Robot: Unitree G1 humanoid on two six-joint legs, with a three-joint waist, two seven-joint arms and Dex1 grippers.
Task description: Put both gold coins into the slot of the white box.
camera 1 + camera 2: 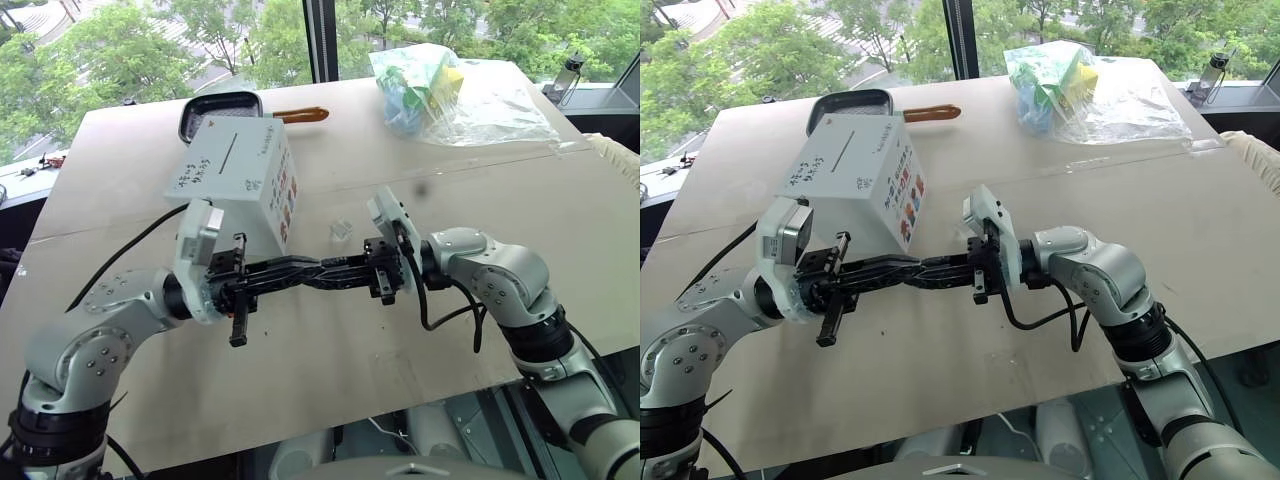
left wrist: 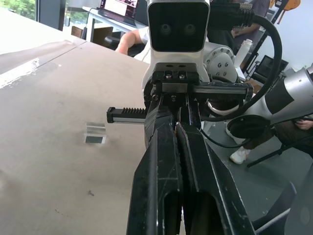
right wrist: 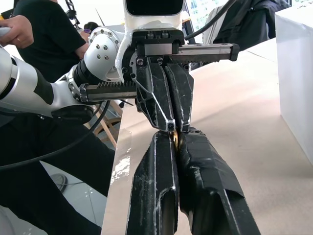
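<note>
**Meeting tip to tip in front of the box**

Finding the left gripper, two black fingers on a white and silver arm, reaching in level from 9 o'clock. Finding the right gripper, of the same build, reaching in level from 3 o'clock. Seeing both pairs of fingers pressed together, with their tips touching nose to nose above the pale brown tabletop.

Catching a tiny pale-gold coin glinting between the right gripper's fingertips, right where the left gripper's tips are butting in. Not managing to tell whether the left fingers are also pinching it.

Spotting the white cardboard box, a cube with blue handwriting on top and small colourful pictures on one side. Placing it on the table at 11 o'clock from the meeting tips, close behind the left wrist. Noting the thin dark slot running across its top face.

Noticing a small clear piece lying on the table at 12 o'clock, just beyond the joined tips. Being able to tell it is a block, not a coin.

Seeing a black pan with an orange handle lying right behind the box at 12 o'clock. Seeing a clear plastic bag of coloured items resting well apart at 1 o'clock, near the far edge.
</note>
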